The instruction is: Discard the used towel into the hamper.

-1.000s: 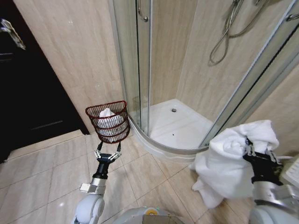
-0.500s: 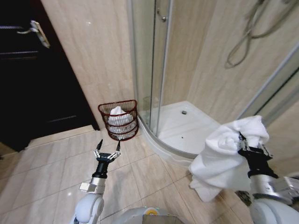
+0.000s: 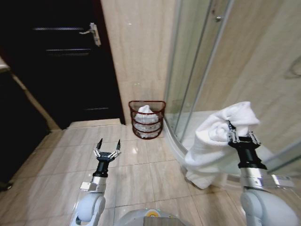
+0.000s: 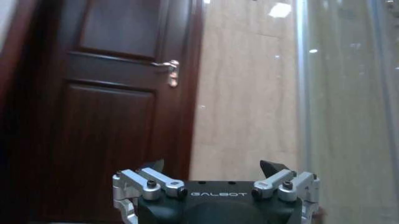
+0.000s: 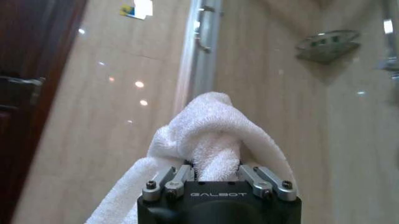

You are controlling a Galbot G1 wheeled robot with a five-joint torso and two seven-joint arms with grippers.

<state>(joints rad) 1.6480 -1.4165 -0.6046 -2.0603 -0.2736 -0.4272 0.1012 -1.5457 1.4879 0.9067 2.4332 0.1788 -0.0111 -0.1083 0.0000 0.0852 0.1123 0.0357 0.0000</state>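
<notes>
Mid-carry, my right pincer (image 3: 241, 136) held the towel (image 3: 211, 146) bunched while my left pincer (image 3: 107, 149) hung wide; hamper (image 3: 147, 118) well ahead, so approach judged necessary before release.

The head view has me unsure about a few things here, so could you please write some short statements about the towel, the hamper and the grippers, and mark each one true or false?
1. The right gripper is shut on the white towel. True.
2. The left gripper holds a second towel. False: it is open and holds nothing, above the floor tiles.
3. The hamper stands on the floor against the beige wall, beside the shower enclosure. True.
4. The hamper is empty. False: white cloth already lies in it.
5. The dark door stands on the far side of the shower from the hamper. False: it is to the hamper's left, on the robot's left.
</notes>
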